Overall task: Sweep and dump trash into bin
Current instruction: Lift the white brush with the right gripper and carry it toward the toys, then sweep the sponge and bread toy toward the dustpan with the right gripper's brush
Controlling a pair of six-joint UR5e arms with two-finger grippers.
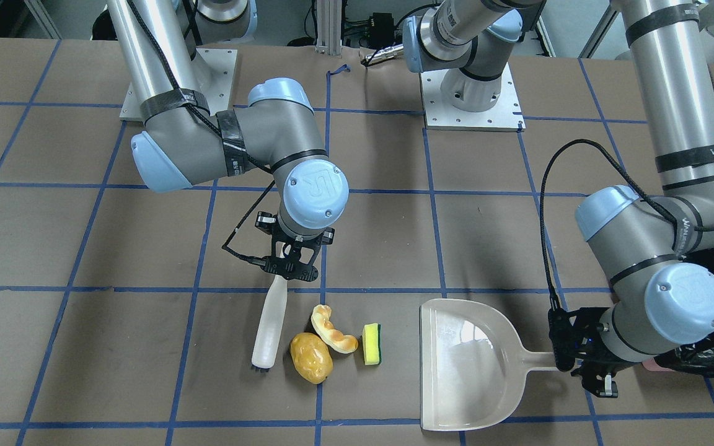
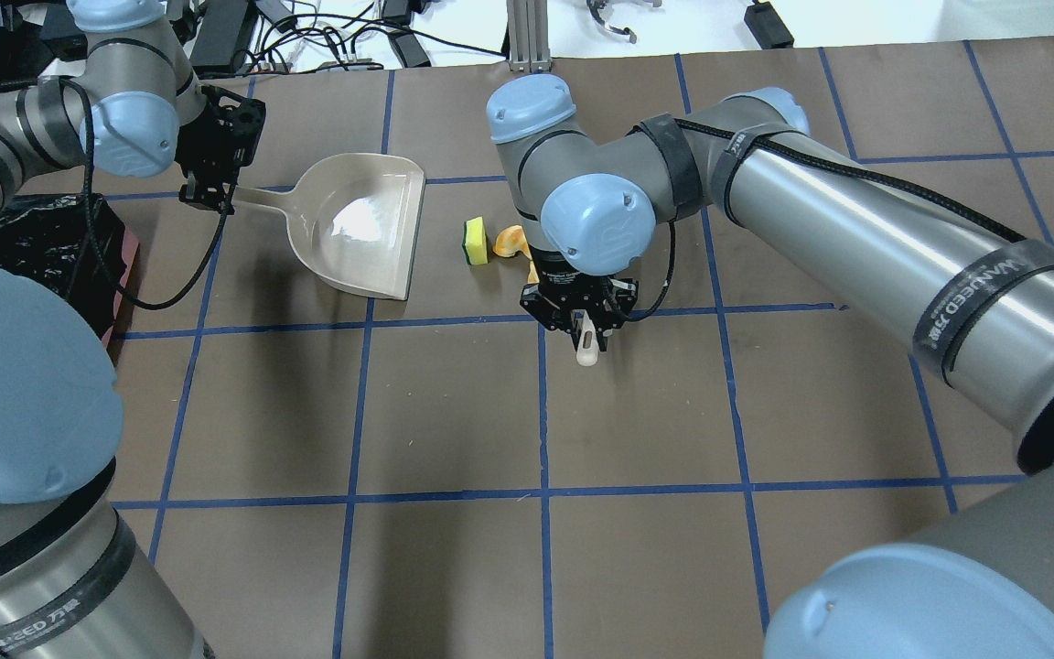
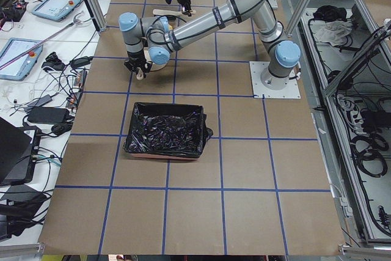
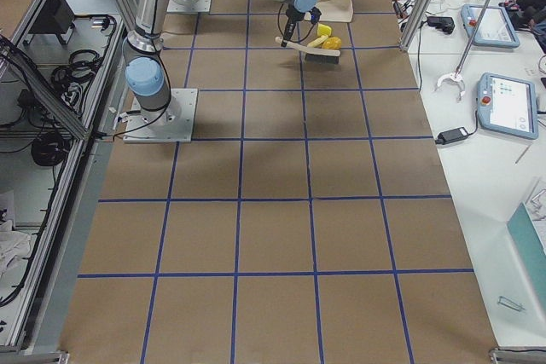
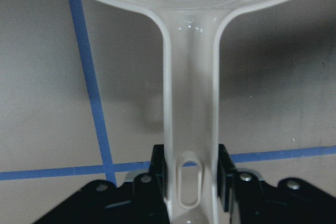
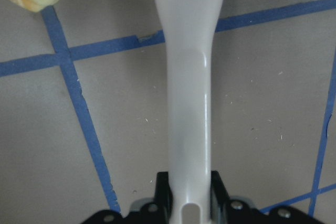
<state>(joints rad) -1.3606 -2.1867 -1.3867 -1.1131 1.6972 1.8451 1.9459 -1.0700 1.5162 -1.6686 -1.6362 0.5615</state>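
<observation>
right claw (image 1: 289,267) grips the brush (image 1: 269,328) handle, left claw (image 1: 582,359) grips the dustpan (image 1: 462,365) handle, trash (image 1: 311,357) lies on the tabletop (image 1: 394,248) between brush and dustpan, bin (image 3: 165,129) beside the left claw.

Things sit in a row on the worktop (image 1: 394,248), parallel to its long edges and nearer the operators' edge than the robot's edge. Farthest toward the robot's right end lies the brush (image 1: 270,325). Its handle points to the robot's edge and into the right gripper (image 1: 287,272), and its head points toward the operators' edge. Just left of the head sits the potato (image 1: 310,357), with the bread piece (image 1: 331,331) close beside it on the robot's side. The sponge (image 1: 371,344) sits slightly apart, left of the bread piece. Left again lies the dustpan (image 1: 465,365), its mouth facing the sponge and its handle pointing toward the left end, clasped by the left gripper (image 1: 564,361). Beyond that handle sits the bin (image 3: 165,131).
</observation>
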